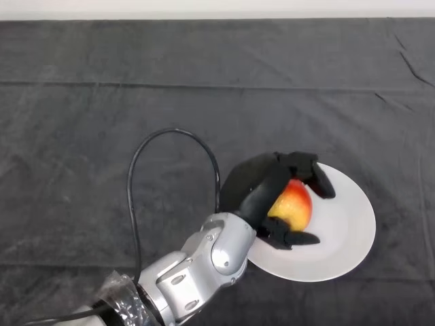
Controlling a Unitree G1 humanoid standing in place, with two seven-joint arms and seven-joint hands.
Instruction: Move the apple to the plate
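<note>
A red and yellow apple point(293, 205) sits over the left part of a white round plate point(343, 234) at the lower right of the head view. My black left hand point(262, 187) is curled round the apple from the left, with fingers arching over its top and the thumb below it. The silver-grey arm reaches in from the lower left. I cannot tell whether the apple rests on the plate or hangs just above it.
A dark wrinkled cloth point(136, 102) covers the whole table. The table's far edge runs along the top of the view.
</note>
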